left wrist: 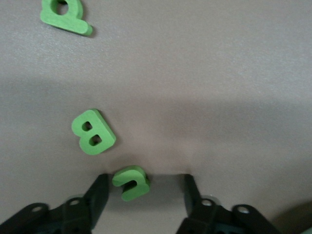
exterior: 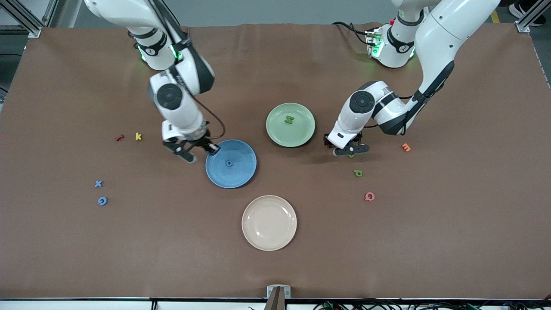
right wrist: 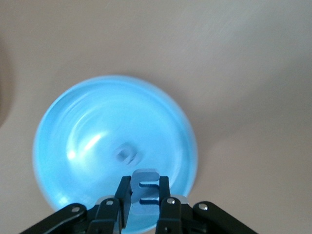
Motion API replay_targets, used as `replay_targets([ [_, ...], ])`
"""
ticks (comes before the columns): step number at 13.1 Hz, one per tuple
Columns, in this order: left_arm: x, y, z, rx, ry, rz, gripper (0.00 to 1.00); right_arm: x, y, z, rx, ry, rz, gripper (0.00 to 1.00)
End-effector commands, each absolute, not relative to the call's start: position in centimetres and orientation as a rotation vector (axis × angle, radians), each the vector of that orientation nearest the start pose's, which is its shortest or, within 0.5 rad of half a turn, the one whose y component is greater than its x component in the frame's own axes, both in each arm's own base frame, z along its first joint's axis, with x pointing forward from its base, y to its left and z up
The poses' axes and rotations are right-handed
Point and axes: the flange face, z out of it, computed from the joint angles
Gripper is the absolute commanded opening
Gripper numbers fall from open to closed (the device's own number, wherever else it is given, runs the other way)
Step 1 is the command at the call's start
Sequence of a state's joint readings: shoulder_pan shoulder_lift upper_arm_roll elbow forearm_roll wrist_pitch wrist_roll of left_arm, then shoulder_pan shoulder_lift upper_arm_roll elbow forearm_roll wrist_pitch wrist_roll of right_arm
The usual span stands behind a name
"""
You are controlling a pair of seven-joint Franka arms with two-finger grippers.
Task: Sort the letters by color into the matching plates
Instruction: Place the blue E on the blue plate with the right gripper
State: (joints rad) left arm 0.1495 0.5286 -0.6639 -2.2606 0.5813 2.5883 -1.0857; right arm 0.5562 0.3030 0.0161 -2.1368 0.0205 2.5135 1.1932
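Both grippers low over brown table mat, letters partly sorted.
Right gripper (right wrist: 144,207) over blue plate (exterior: 241,172) edge, fingers clamped on a blue letter m (right wrist: 145,187); one blue letter (exterior: 229,162) already in the plate. Left gripper (left wrist: 144,195) down at mat near green plate (exterior: 301,131), jaws part-open straddling a green letter (left wrist: 130,183), not gripping; green B (left wrist: 93,132) beside it. Green plate holds one green letter (exterior: 289,120). Beige plate (exterior: 258,239) nearest camera. Metal frame posts at the table's corners.
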Motion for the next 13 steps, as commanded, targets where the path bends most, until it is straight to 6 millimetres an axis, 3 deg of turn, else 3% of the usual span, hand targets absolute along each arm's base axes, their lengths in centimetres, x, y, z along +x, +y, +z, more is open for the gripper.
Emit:
replay_targets([
  [1, 44.3, -27.8, 17.0, -3.150, -0.199, 0.035, 0.64, 49.7, 35.6, 24.0, -2.875, 1.066, -0.045, 0.02],
  [2, 44.4, -27.8, 17.1, -3.150, -0.200, 0.033, 0.62, 50.1, 36.1, 23.3, -2.879, 1.070, -0.040, 0.39],
  [3, 44.4, -27.9, 17.0, -3.156, -0.201, 0.031, 0.61, 50.3, 36.5, 23.0, -2.882, 1.069, -0.040, 0.98],
  [5, 44.4, -28.0, 16.9, -3.163, -0.199, 0.031, 0.53, 50.6, 36.3, 22.9, -2.890, 1.064, -0.040, 1.00],
  [7, 44.4, -28.0, 16.9, -3.163, -0.199, 0.031, 0.37, 51.8, 34.2, 22.8, -2.928, 0.988, -0.049, 1.00],
  [9, 44.4, -28.0, 16.9, -3.163, -0.197, 0.031, 0.27, 54.0, 29.1, 23.2, -2.993, 0.888, -0.014, 1.00],
  [13, 44.6, -27.9, 17.3, -3.161, -0.202, 0.019, 0.22, 56.5, 17.2, 24.6, -3.063, 0.647, -0.010, 1.00],
])
